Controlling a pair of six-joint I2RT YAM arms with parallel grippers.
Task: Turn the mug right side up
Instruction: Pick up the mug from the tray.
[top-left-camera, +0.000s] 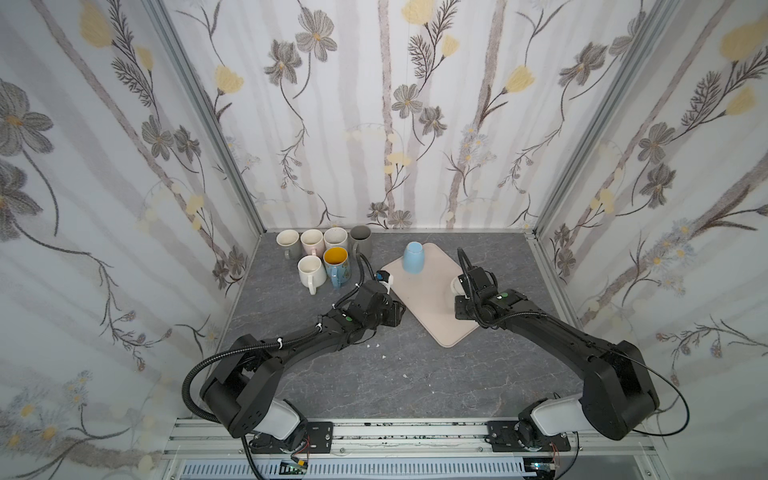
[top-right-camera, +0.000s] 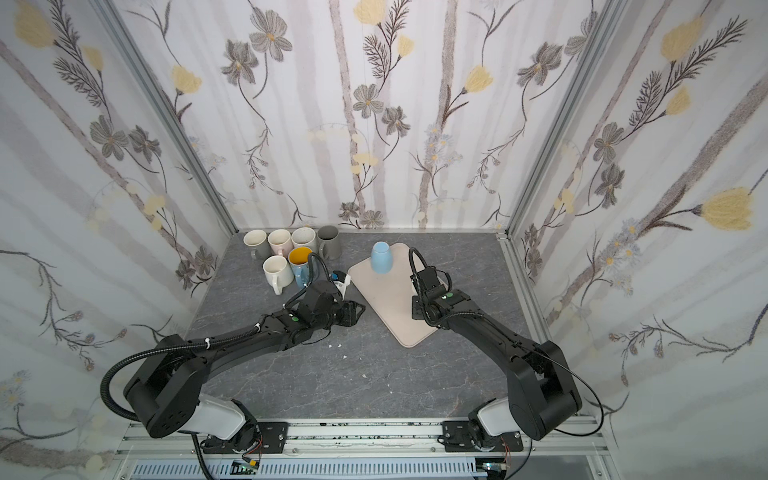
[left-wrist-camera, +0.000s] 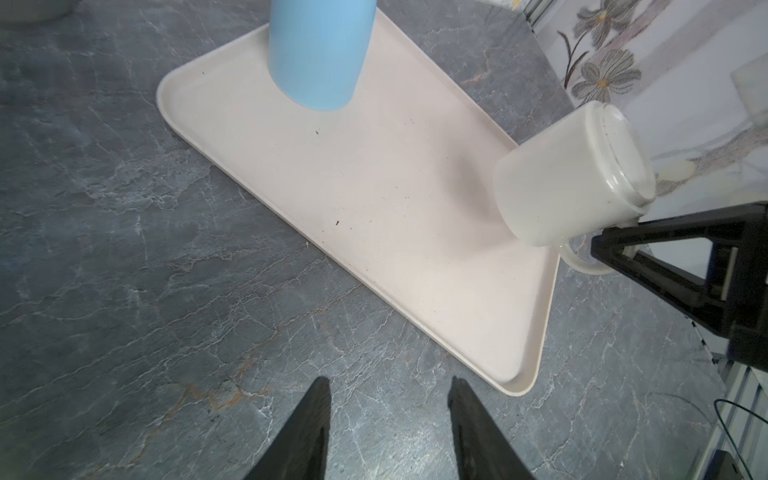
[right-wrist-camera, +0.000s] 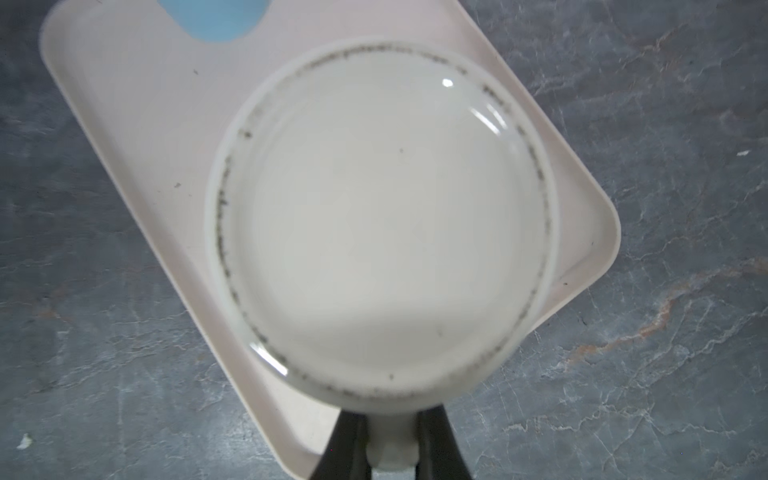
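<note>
Right pincer (right-wrist-camera: 390, 419) grips looped handle (right-wrist-camera: 390, 451) of glossy, seemingly ceramic mug (right-wrist-camera: 382, 216).

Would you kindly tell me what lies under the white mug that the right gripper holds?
The beige tray lies under the white mug, which the right gripper grips by its handle, base up. The mug's mouth faces down, so its inside is hidden.

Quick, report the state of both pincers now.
Left pincer: open, empty.
Right pincer: shut on the white mug.
</note>
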